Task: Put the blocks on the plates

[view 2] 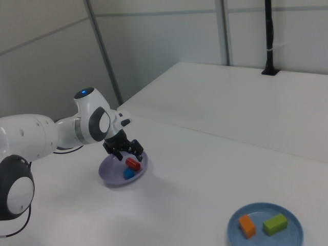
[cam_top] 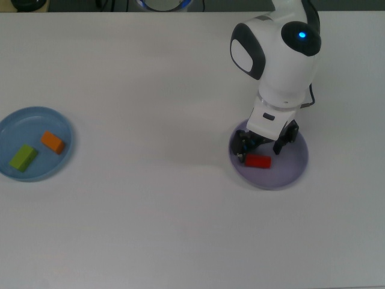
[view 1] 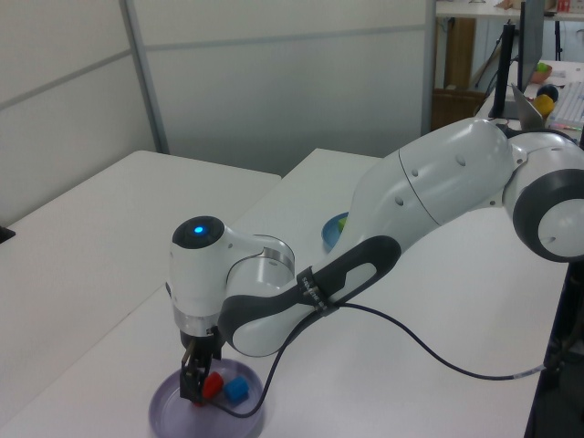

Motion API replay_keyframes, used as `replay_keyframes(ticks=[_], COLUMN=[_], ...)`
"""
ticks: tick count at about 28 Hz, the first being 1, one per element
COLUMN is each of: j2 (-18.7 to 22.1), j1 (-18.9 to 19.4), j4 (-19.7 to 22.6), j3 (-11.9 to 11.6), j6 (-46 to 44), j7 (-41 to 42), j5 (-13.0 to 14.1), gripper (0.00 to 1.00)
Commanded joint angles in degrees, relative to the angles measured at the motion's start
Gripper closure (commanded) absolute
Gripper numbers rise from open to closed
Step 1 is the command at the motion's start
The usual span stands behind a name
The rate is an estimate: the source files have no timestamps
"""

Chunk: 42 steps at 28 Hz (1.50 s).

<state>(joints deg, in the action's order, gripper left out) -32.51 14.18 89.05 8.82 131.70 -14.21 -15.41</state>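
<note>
Red block (cam_top: 258,161) lies on the lavender plate (cam_top: 295,170) in the top view, under the spread gripper (cam_top: 263,146); green block (cam_top: 23,158) and orange block (cam_top: 53,142) sit on the blue plate (cam_top: 9,123) far left. Left view: blue block (view 1: 237,391) beside the red block. Right view: both blocks on the lavender plate, fingers apart.

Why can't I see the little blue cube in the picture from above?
In the top view the white robot arm covers it, leaving only the red rectangular block showing on the pale lavender plate; in the right view the small blue cube shows clearly.
</note>
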Motion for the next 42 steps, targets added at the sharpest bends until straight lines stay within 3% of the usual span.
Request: replay_keyframes(ticks=[1,11,17,20,23,24,34,42], j2=[5.1,14.7,20.1,23.2,27.1,27.8,31.8,35.3], j1=[0.0,-3.1,-7.0,-10.1,-14.4,-15.1,-19.4,-19.5], j4=[1.0,-0.4,0.2,1.3,2.7,2.9,5.2,8.7], j3=[-0.7,-1.6,-1.7,-1.7,-1.8,-1.8,-2.2,-3.5], j6=[-5.4,-29.6,-41.9,-42.6,-42.5,-42.5,-35.8,-32.8], j7=[-1.7,-6.3,-2.2,2.2,6.6,7.8,9.7,9.4], j5=[-0.4,-0.1,5.6,8.3,13.3,13.7,14.3,14.3], gripper=[0.0,0.0,0.0,0.0,0.0,0.0,0.0,0.0])
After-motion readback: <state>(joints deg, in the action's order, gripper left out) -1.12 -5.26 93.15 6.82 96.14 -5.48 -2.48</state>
